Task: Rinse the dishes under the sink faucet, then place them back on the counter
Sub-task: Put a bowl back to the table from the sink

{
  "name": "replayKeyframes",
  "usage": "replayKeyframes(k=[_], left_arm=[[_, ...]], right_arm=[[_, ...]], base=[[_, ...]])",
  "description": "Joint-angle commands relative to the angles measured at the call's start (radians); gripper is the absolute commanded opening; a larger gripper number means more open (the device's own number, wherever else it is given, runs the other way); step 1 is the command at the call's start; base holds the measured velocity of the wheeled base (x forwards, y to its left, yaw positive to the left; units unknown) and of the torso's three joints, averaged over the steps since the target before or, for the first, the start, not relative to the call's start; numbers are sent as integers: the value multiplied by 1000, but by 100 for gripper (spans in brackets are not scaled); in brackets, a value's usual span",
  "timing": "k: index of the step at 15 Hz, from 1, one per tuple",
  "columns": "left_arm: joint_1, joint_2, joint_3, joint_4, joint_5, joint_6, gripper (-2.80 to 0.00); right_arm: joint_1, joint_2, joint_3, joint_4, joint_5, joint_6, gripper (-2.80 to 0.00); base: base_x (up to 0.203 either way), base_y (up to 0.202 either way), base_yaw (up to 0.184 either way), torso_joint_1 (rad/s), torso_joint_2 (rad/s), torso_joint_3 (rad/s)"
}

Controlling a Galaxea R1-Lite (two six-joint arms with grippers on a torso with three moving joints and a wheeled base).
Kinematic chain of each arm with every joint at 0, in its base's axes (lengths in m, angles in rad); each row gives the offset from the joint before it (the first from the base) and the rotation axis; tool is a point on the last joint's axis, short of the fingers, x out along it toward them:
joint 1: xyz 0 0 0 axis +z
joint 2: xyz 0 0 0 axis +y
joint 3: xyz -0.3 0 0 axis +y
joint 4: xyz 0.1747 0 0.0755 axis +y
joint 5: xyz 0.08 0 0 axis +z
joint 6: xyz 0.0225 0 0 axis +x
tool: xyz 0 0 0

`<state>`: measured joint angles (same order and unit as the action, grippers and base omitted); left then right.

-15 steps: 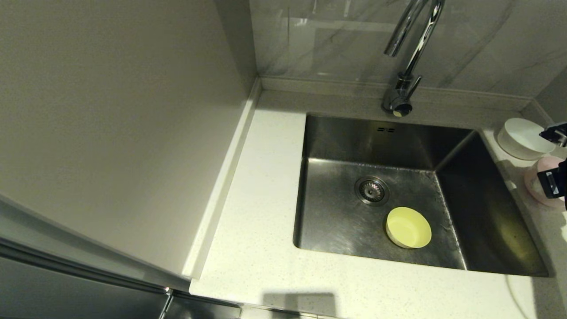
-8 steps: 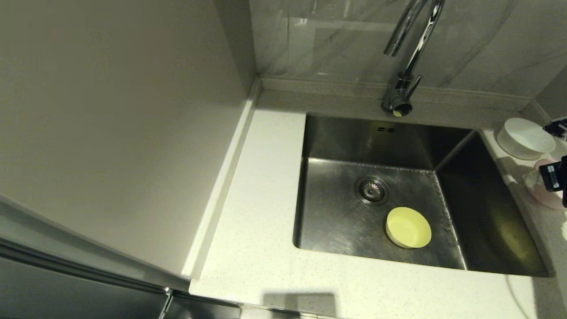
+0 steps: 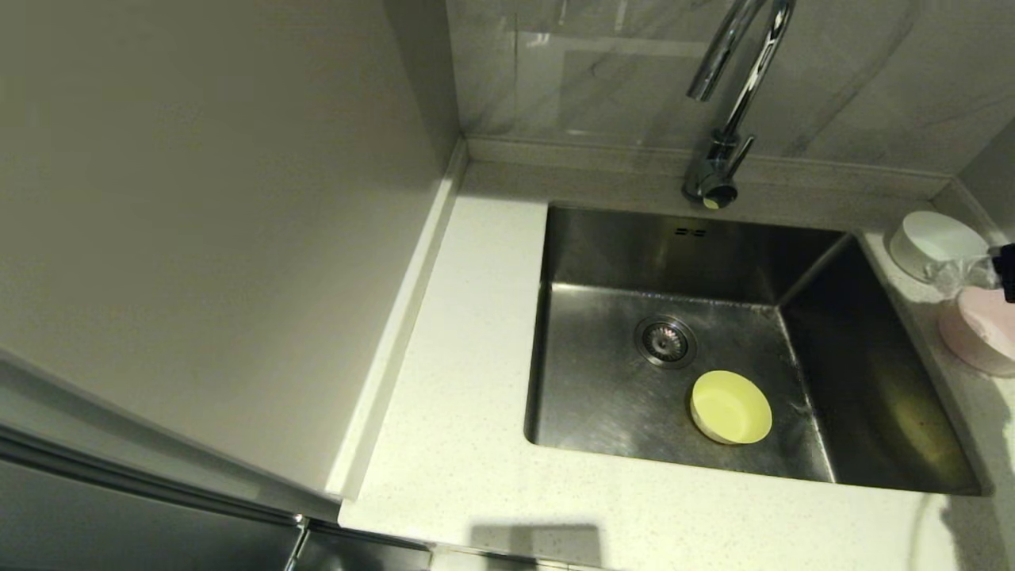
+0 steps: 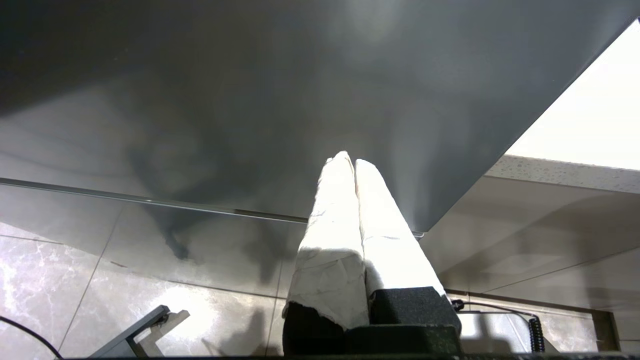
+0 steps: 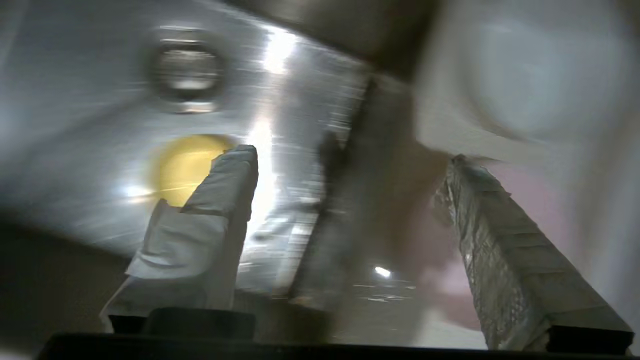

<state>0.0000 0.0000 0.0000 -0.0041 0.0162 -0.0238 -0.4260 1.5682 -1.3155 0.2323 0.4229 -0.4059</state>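
The pale yellow bowl (image 3: 731, 407) sits upright on the floor of the steel sink (image 3: 618, 254), in front of the drain strainer (image 3: 666, 341). The white bowl (image 3: 936, 244) and the pale pink bowl (image 3: 979, 329) stand on the counter (image 3: 468, 357) right of the sink. My right gripper (image 5: 350, 156) is open and empty, above the sink's right rim beside the pink bowl (image 5: 530, 200). It shows only at the right edge of the head view. The yellow bowl (image 5: 182, 165) lies beyond one finger. My left gripper (image 4: 347, 160) is shut and parked below the counter.
The chrome gooseneck faucet (image 3: 733, 95) rises behind the sink, its spout over the back of the basin. A tall pale panel (image 3: 198, 198) fills the left side. Marble-look wall panels close the back. A strip of counter runs along the sink's front.
My right gripper has drawn back to the right, from over the pink bowl to nearly out of the head view. The pink bowl now shows uncovered. The yellow bowl has not moved.
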Motion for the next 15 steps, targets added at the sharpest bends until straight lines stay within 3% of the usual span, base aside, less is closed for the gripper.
replayKeyframes(k=[1, 3, 4, 7, 9, 13, 15], left_arm=[[0, -2, 0, 0, 1, -1, -280], [0, -2, 0, 0, 1, -1, -280], [0, -2, 0, 0, 1, -1, -280], [0, -2, 0, 0, 1, -1, -280], [0, -2, 0, 0, 1, -1, -280], [0, -2, 0, 0, 1, -1, -280], [0, -2, 0, 0, 1, -1, -280]], right_arm=[[113, -111, 51, 50, 108, 3, 0], [245, -100, 69, 67, 120, 57, 0], [322, -84, 70, 71, 75, 103, 0], [529, 32, 63, 72, -225, 253, 0], [581, 130, 60, 57, -346, 291, 0], [605, 332, 54, -80, -417, 357, 0], [626, 434, 37, -181, -543, 426, 0]], base=[[0, 0, 0, 0, 0, 0], [0, 0, 0, 0, 0, 0], [0, 0, 0, 0, 0, 0], [0, 0, 0, 0, 0, 0], [0, 0, 0, 0, 0, 0], [0, 0, 0, 0, 0, 0], [0, 0, 0, 0, 0, 0]])
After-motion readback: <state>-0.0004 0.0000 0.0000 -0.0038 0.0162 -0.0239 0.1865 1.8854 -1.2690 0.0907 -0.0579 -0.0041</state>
